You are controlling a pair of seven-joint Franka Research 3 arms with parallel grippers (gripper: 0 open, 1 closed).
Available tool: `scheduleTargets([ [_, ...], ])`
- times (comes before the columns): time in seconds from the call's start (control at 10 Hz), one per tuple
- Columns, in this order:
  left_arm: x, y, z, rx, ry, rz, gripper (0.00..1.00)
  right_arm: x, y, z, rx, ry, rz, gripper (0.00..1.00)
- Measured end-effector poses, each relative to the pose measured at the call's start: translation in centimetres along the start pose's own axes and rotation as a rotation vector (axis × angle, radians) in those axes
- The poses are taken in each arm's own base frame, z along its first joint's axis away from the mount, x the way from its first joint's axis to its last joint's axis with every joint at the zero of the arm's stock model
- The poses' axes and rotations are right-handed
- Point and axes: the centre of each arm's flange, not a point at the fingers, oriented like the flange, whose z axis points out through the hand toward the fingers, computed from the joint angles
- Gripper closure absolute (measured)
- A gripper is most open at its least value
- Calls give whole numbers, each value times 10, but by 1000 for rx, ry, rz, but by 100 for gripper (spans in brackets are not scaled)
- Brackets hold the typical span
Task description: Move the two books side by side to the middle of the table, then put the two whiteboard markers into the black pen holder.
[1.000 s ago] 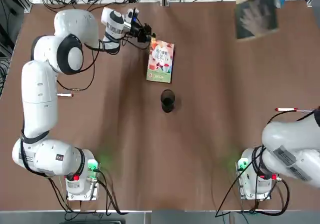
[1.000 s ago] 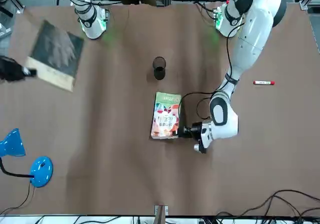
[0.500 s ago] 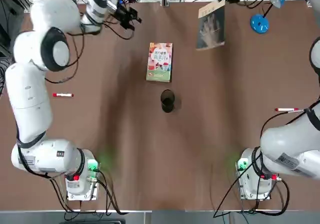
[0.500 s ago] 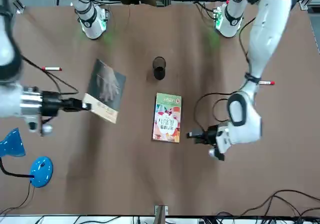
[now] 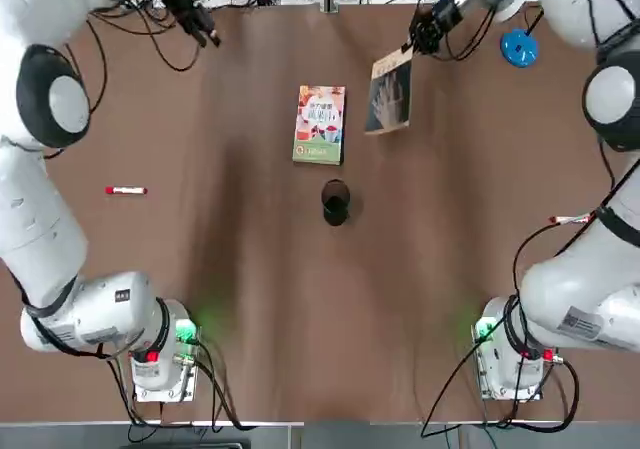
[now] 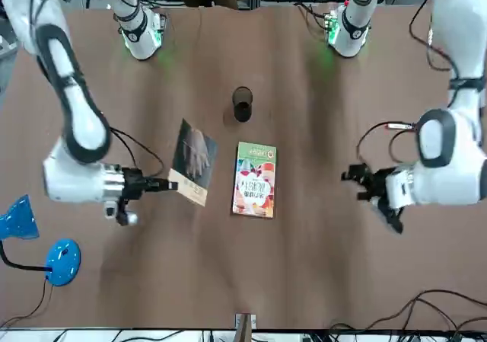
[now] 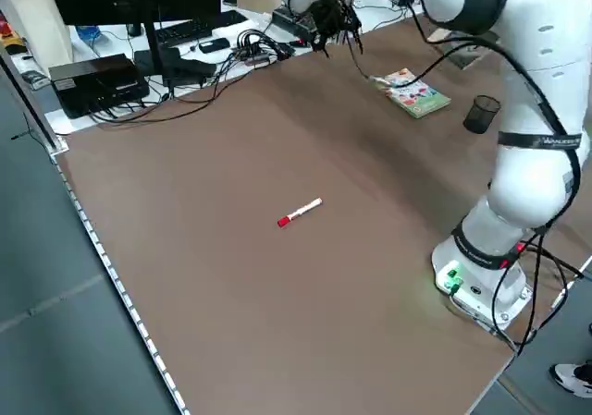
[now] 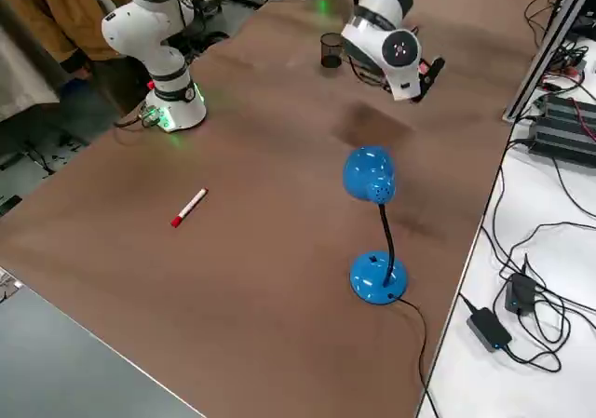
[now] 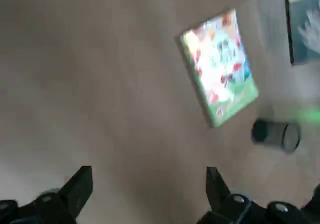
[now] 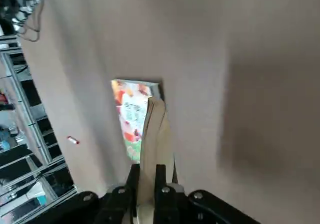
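The right hand (image 6: 141, 183) grasps the dark grey paperback (image 6: 194, 159) by its tan top band, holding it just beside the colourful paperback (image 6: 254, 180), a strip of brown between them. The left hand (image 9: 149, 179) is released, its fingers spread, near the far edge of the worktop (image 5: 290, 319).

The black pen holder (image 5: 336, 202) stands upright on the robot's side of the colourful book. Each whiteboard marker lies toward a side edge, the left one (image 5: 126, 190) and the right one (image 5: 571, 219) well apart. Wide bare brown surface separates the pen holder from the robot's edge. A blue lamp (image 8: 378, 276) stands near the far right corner.
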Motion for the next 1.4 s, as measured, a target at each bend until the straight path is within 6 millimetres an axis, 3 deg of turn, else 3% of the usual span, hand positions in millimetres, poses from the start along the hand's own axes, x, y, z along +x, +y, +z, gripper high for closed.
scheduleTargets([
  [0.2, -50, -19, -11, 32, -75, 132, 0, 3, 11, 44, -35, 49, 3, 85],
  [0.3, -86, -29, -18, 56, -84, 209, 0, 1, 9, 62, -47, 69, -3, 85],
  [0.5, -182, -50, -30, 127, -141, 343, 2, 3, 12, 80, -57, 105, -2, 85],
  [0.7, -267, -81, -22, 163, -216, 424, 5, 4, 10, 93, -65, 142, -9, 85],
  [0.9, -313, -105, 12, 263, -224, 522, 5, 7, 12, 102, -70, 172, -8, 83],
  [1.2, -349, -118, 72, 374, -271, 639, 5, 10, 10, 101, -71, 194, -20, 41],
  [1.4, -373, -134, 88, 407, -307, 691, 6, 23, 10, 75, -82, 238, -95, 11],
])
